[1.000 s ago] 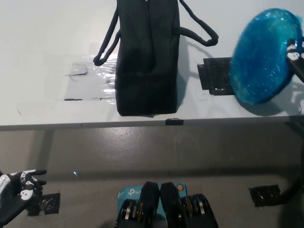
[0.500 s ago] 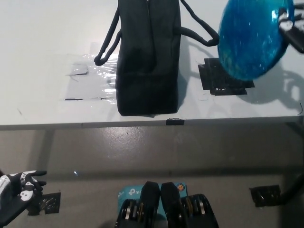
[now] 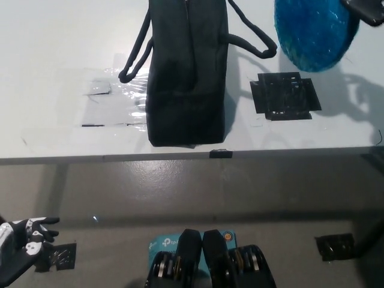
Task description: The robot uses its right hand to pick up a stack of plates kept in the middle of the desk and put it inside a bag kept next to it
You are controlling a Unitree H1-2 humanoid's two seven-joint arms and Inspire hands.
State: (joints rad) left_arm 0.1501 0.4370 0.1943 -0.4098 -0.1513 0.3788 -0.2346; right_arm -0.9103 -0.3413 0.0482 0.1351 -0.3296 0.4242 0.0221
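A blue stack of plates (image 3: 313,31) hangs in the air at the top right, tilted on edge, partly cut by the picture's top. My black right hand (image 3: 367,10) grips its right rim at the top right corner; only a small part of the hand shows. A black bag (image 3: 188,69) with two looped handles stands upright on the white desk (image 3: 54,72), left of the plates. My white left hand (image 3: 23,240) rests low at the bottom left, below the desk's front edge, fingers apart and holding nothing.
A black tape cross (image 3: 285,96) marks the desk below the lifted plates. A patch of clear tape (image 3: 111,99) lies left of the bag. The desk's front edge (image 3: 192,157) runs across the middle, with grey floor (image 3: 198,192) beneath.
My right hand has carried the plates up and leftward, away from the tape cross, which now shows in full. The bag and my left hand have stayed put.
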